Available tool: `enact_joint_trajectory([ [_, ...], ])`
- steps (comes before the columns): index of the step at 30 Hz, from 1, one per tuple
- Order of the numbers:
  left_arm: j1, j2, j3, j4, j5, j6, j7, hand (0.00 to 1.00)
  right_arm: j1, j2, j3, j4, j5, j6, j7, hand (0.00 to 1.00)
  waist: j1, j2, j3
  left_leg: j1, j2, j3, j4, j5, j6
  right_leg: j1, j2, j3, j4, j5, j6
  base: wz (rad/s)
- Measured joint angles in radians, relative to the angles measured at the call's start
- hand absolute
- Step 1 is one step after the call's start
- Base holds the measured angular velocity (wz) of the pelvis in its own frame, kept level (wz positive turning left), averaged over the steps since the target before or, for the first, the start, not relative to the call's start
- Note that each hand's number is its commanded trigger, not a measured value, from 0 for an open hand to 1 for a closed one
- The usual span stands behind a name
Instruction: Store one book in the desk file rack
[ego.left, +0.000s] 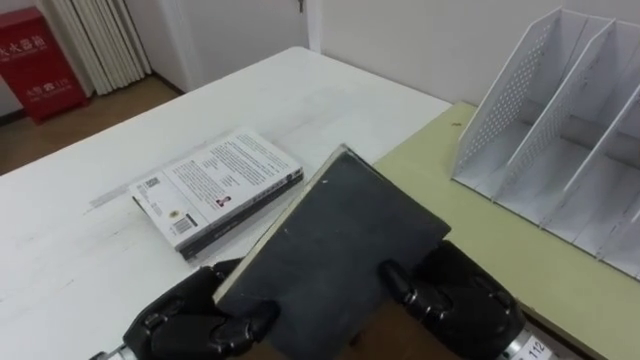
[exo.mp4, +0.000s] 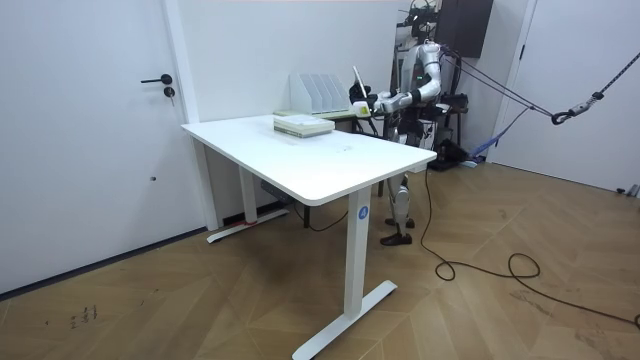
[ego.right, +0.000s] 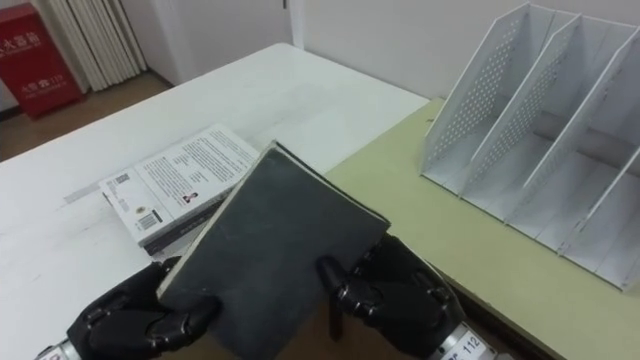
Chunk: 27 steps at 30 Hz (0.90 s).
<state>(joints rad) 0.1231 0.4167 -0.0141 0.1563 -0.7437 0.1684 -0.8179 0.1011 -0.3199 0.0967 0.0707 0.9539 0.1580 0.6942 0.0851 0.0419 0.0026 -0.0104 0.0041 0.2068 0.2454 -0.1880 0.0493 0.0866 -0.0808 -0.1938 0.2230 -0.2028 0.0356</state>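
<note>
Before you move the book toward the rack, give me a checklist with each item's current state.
1. Grip of left hand: ok, curled on the dark book's lower left edge.
2. Grip of right hand: not yet ok, still closing, thumb over the lower right edge.
3. Compartments of file rack free: ok where visible.
4. Green desk between book and rack unobstructed: ok.
5. Book edge-on to a slot: not ok, its cover faces me.
6. Held book apart from the stack of books: ok.
</note>
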Motion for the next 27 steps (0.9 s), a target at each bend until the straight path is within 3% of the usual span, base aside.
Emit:
enact_joint_trajectory([
  [8,0.0,0.0,0.0,0.0,0.0,0.001,-0.011,1.0,0.0,-0.001,0.001,0.0,0.001,0.0,0.0,1.0,0.001,-0.002,0.0007,0.0,0.0,0.0,-0.001,0.0,0.0,0.0,0.0,0.0,0.0,0.0,0.0,0.0],
  [9,0.0,0.0,0.0,0.0,0.0,0.001,-0.011,0.61,0.0,-0.001,0.001,0.0,0.001,0.0,0.0,1.0,0.001,-0.002,0.0008,0.001,0.0,0.0,-0.001,0.0,0.0,0.0,0.0,0.0,0.0,0.0,0.0,0.0],
  [10,0.0,0.0,0.0,0.0,0.0,0.002,-0.011,0.0,0.0,-0.001,0.001,0.0,0.002,0.0,0.0,1.0,0.001,-0.002,0.0008,0.002,0.0,0.001,-0.002,0.0,0.0,0.0,0.0,0.001,0.0,0.0,0.0,0.0],
  [16,0.0,0.001,0.002,0.005,-0.001,0.001,0.02,0.0,0.001,-0.001,0.008,0.0,0.007,-0.004,-0.029,1.0,0.0,-0.002,0.0009,0.007,-0.001,0.001,-0.003,0.0,0.0,0.003,0.0,0.0,-0.002,0.0,0.0,0.0],
  [23,0.005,0.0,0.014,0.049,0.055,-0.007,0.099,0.0,0.0,-0.012,-0.015,-0.015,-0.103,-0.005,-0.079,1.0,-0.029,0.0,0.001,0.004,-0.001,0.001,-0.001,0.0,0.0,0.0,0.0,0.0,-0.003,0.001,-0.001,0.0],
  [27,0.04,-0.02,0.01,0.053,0.088,-0.038,0.14,0.0,-0.001,-0.009,-0.044,-0.05,-0.142,-0.02,-0.135,1.0,-0.054,0.006,-0.0014,0.014,-0.002,0.002,-0.009,0.001,0.0,0.003,0.0,-0.001,-0.003,0.001,-0.001,-0.01],
])
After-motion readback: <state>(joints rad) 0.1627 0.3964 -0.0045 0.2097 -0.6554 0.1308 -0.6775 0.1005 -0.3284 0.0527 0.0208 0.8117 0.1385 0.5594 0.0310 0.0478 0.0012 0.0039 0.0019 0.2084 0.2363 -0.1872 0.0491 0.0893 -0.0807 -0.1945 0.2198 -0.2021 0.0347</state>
